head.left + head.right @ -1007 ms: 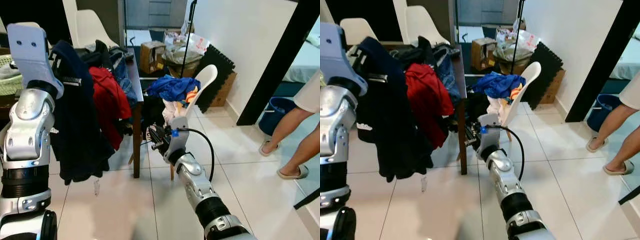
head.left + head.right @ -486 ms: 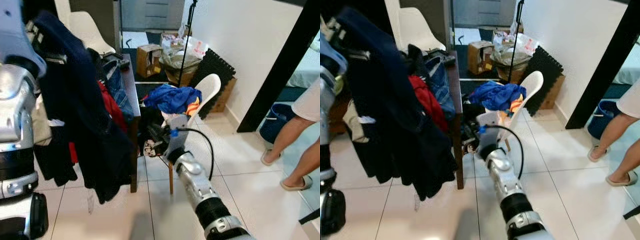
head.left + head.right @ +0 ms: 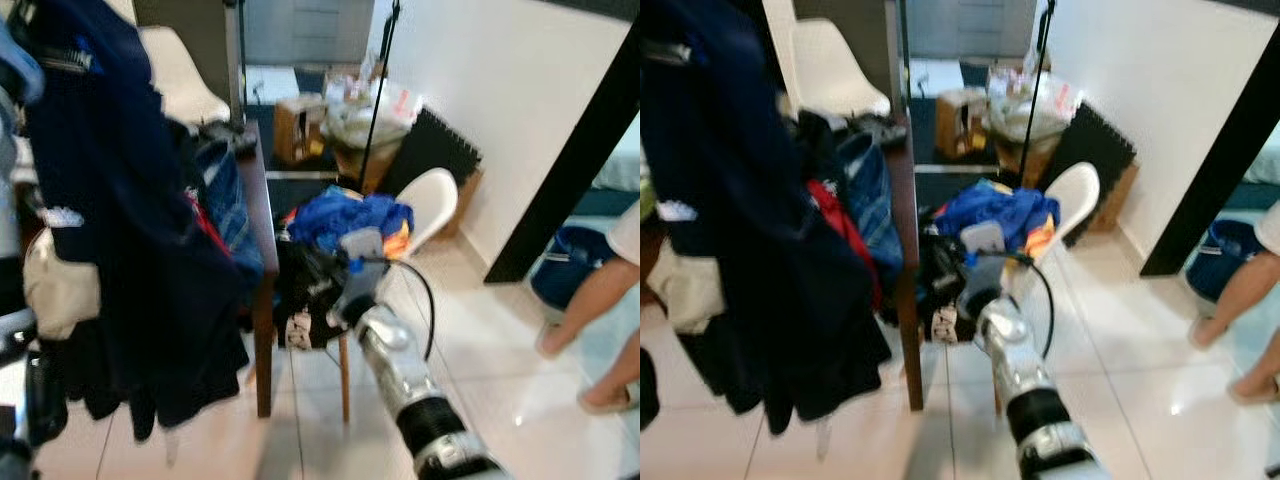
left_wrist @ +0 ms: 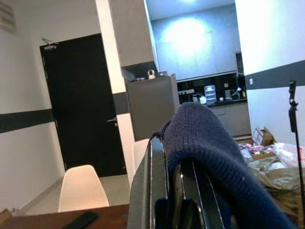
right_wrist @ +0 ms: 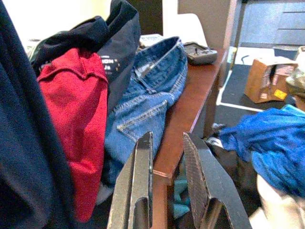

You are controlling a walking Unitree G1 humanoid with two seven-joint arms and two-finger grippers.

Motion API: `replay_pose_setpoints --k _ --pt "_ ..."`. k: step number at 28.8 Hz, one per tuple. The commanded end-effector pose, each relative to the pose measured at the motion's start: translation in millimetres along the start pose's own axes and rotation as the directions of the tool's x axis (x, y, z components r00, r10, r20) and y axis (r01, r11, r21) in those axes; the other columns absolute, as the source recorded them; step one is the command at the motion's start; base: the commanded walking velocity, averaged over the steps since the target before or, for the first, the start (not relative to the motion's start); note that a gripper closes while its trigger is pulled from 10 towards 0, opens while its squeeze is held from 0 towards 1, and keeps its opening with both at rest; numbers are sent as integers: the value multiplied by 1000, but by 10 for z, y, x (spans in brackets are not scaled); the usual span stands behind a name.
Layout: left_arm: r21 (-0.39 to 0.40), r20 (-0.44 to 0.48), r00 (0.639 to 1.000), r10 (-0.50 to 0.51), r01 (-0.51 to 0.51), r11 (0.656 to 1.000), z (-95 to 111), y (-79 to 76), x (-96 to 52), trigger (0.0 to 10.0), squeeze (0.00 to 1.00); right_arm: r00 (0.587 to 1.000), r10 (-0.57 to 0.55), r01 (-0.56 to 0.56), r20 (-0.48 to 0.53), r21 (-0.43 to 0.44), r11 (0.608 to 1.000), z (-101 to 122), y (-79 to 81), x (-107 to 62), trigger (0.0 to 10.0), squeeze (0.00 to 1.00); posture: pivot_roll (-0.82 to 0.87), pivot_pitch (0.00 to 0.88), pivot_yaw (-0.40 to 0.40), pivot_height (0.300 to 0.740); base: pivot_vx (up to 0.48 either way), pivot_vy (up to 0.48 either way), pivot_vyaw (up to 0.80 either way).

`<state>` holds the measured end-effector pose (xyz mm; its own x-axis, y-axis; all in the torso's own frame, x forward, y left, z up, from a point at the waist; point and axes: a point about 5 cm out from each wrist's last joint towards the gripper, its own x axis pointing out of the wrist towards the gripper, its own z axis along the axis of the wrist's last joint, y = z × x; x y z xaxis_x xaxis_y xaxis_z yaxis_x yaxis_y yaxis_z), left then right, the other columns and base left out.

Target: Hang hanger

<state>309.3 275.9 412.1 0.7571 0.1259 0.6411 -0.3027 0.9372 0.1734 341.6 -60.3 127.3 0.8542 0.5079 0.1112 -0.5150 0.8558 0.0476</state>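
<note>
A dark navy knit garment hangs high at the left, held up by my left arm. It falls in front of the table's clothes. In the left wrist view my left gripper has its fingers close together, with the navy knit draped over them. I cannot make out a hanger under the cloth. My right gripper is open with nothing in it, near the corner of the dark wooden table. It reaches forward at mid height.
Jeans and a red garment lie piled on the table. A white chair heaped with blue clothes stands right of it. A person's legs and a blue bucket are at the right. Boxes and bags are behind.
The view has shifted and is now blurred. My left arm has lifted the navy garment higher, and it now covers most of the red garment. My right gripper stays open.
</note>
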Motion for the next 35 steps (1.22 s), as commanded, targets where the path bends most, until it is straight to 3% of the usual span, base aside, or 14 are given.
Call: replay_pose_setpoints --k 1,18,19,20,22,23,24,27,28,29,31,33,34,35 --pt "21 105 994 14 -17 1000 260 91 81 10000 0 1000 -23 23 -9 1 1000 -12 -65 -35 10000 0 119 0 -21 740 435 0 0" --pt "71 101 987 122 -129 989 311 500 59 10000 0 1000 -22 22 -13 2 1000 -18 -57 -44 10000 0 120 0 -22 740 428 0 0" --pt "61 -72 995 67 -62 996 17 487 -26 10000 0 1000 -19 19 -16 3 1000 -25 -50 -47 10000 0 122 0 -26 740 0 0 0" --pt "61 -72 995 67 -62 996 17 487 -26 10000 0 1000 -19 19 -16 3 1000 -25 -50 -47 10000 0 122 0 -26 740 0 0 0" --pt "117 -304 953 -2 39 992 -407 443 -183 10000 0 1000 -16 16 -19 5 1000 -33 -42 -49 10000 0 127 0 -31 740 0 0 0" --pt "117 -304 953 -2 39 992 -407 443 -183 10000 0 1000 -16 16 -19 5 1000 -33 -42 -49 10000 0 127 0 -31 740 0 0 0" --pt "174 -452 891 -39 130 976 -683 407 -318 10000 0 1000 -10 10 -20 6 1000 -36 -33 -48 10000 0 129 0 -33 740 0 0 0" --pt "174 -452 891 -39 130 976 -683 407 -318 10000 0 1000 -10 10 -20 6 1000 -36 -33 -48 10000 0 129 0 -33 740 0 0 0" --pt "191 -578 811 -88 240 952 -929 347 -486 10000 0 1000 -3 3 -14 19 1000 -28 -21 -45 10000 0 129 0 -35 740 0 0 0" --pt "191 -578 811 -88 240 952 -929 347 -486 10000 0 1000 -3 3 -14 19 1000 -28 -21 -45 10000 0 129 0 -35 740 0 0 0" --pt "147 -699 693 -179 384 911 -1219 193 -753 10000 0 1000 21 -23 22 57 998 21 11 -41 10000 0 122 0 -35 740 0 0 0" --pt "147 -699 693 -179 384 911 -1219 193 -753 10000 0 1000 21 -23 22 57 998 21 11 -41 10000 0 122 0 -35 740 0 0 0" --pt "150 -731 659 -174 405 902 -1302 173 -830 10000 0 999 36 -38 40 63 997 45 26 -44 10000 0 122 0 -34 740 0 0 0" --pt "150 -731 659 -174 405 902 -1302 173 -830 10000 0 999 36 -38 40 63 997 45 26 -44 10000 0 122 0 -34 740 0 0 0"
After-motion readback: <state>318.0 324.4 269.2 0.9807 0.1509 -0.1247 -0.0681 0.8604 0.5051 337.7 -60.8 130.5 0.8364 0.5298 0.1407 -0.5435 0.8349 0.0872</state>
